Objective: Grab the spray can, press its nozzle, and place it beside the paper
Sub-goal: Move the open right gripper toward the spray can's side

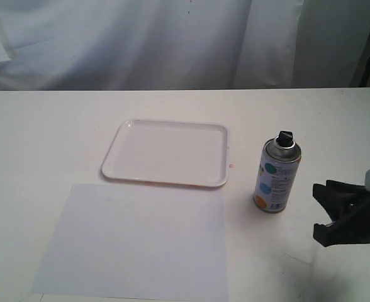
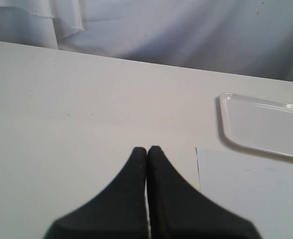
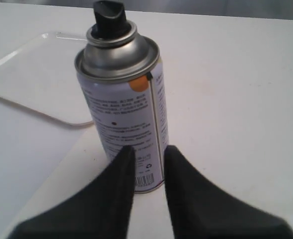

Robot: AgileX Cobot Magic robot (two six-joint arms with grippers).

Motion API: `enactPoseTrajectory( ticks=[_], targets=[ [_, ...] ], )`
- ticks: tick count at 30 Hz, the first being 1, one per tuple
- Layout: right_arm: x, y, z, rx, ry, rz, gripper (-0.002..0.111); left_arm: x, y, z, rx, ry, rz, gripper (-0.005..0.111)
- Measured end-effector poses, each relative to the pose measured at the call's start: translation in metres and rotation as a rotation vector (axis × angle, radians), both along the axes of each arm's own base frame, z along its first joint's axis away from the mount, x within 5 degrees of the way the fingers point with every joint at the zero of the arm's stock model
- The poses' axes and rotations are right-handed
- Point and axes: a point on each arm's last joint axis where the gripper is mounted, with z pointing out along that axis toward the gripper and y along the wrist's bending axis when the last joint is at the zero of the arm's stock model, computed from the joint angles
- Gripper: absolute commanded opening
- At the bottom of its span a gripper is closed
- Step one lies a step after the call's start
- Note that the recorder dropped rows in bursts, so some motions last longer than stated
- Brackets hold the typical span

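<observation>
The spray can (image 1: pixel 277 176) stands upright on the table, right of the tray, its black nozzle (image 1: pixel 285 138) on top. The right wrist view shows the can (image 3: pixel 121 99) close up, with its nozzle (image 3: pixel 109 17), silver shoulder and barcode. My right gripper (image 1: pixel 318 212) is to the right of the can, open, with a narrow gap between its fingers. Its tips (image 3: pixel 147 152) are short of the can and hold nothing. The paper (image 1: pixel 141 242) lies flat in front of the tray. My left gripper (image 2: pixel 146 149) is shut and empty, just left of the paper's edge (image 2: pixel 251 194).
A white rimmed tray (image 1: pixel 109 167) with rounded corners lies behind the paper, and its corner (image 2: pixel 226 129) shows in the left wrist view. White cloth hangs behind the table. The left arm is outside the exterior view.
</observation>
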Motion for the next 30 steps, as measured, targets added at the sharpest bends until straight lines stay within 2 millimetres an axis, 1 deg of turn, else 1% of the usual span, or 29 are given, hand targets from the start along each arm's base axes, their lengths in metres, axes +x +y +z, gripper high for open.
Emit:
enactPoseTrajectory(
  ticks=[1,2,4,5,8,11,18,22,27,30],
  targets=[
    [0.000,0.000,0.000,0.001,-0.005,0.005,0.067,0.000,0.000,0.000,0.000,0.000,0.000,0.000],
    [0.000,0.001,0.001,0.009,-0.011,0.005,0.076,0.000,0.000,0.000,0.000,0.000,0.000,0.000],
    [0.001,0.001,0.002,0.037,-0.010,-0.007,0.091,0.000,0.000,0.000,0.000,0.000,0.000,0.000],
    [0.001,0.000,0.002,0.060,-0.005,-0.025,0.094,0.000,0.000,0.000,0.000,0.000,0.000,0.000],
    [0.003,-0.003,0.003,0.108,0.002,-0.084,0.095,0.000,0.000,0.000,0.000,0.000,0.000,0.000],
    [0.003,-0.004,0.003,0.122,0.005,-0.104,0.095,0.000,0.000,0.000,0.000,0.000,0.000,0.000],
    [0.003,-0.002,0.003,0.112,0.007,-0.072,0.090,0.000,0.000,0.000,0.000,0.000,0.000,0.000],
    [0.012,-0.001,0.005,0.075,0.027,-0.052,0.089,0.000,0.000,0.000,0.000,0.000,0.000,0.000],
    [0.027,0.002,0.014,0.038,-0.011,0.009,0.089,0.000,0.000,0.000,0.000,0.000,0.000,0.000],
    [0.032,0.004,0.010,0.022,0.002,0.041,0.089,0.000,0.000,0.000,0.000,0.000,0.000,0.000]
  ],
)
